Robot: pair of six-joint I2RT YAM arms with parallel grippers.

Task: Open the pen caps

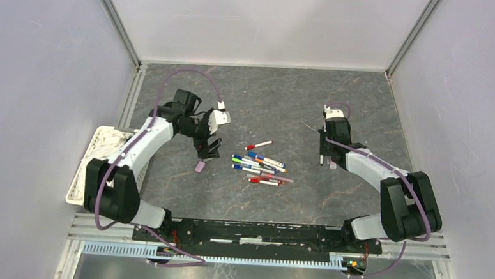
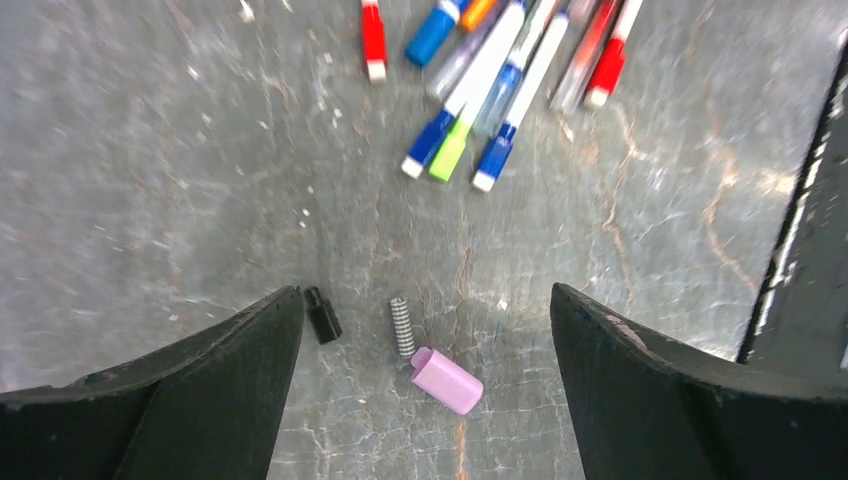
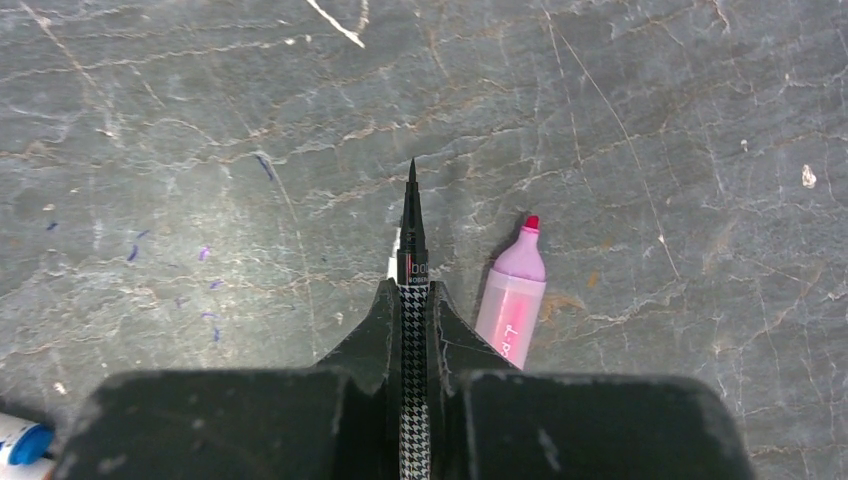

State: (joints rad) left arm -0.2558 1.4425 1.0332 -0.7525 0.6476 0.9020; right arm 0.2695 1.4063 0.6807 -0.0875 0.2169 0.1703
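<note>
My left pincer (image 2: 425, 293) holds nothing. Its two black fingers (image 2: 200, 390) are spread wide above the grey bench (image 2: 150, 150). On the bench between them lie three small pieces, and the fingers touch none of them. The first is a lilac cap (image 2: 447, 381), lying on its side. Just beside it is a short striped piece (image 2: 402, 326), which meets the lilac cap at one end; I cannot tell what this piece is. The third is a small black cap (image 2: 322, 315), a little to the left and near my left finger.

Farther ahead lies the group of pens (image 2: 500, 80), side by side and close together. Their blue and green caps are on and point towards me. One red-capped pen (image 2: 373, 35) lies a little apart on the left of the group.

My right pincer (image 3: 412, 300) is closed tight on a thin black pen (image 3: 411, 230) with a houndstooth pattern. The bare pointed tip of this pen sticks out in front of the fingers, with no cap on it. Just beside it on the right, a pink pen (image 3: 512, 290) lies on the bench with its small red tip uncovered. In the top view, a white basket (image 1: 103, 164) stands at the left edge of the bench, beside my left arm.
</note>
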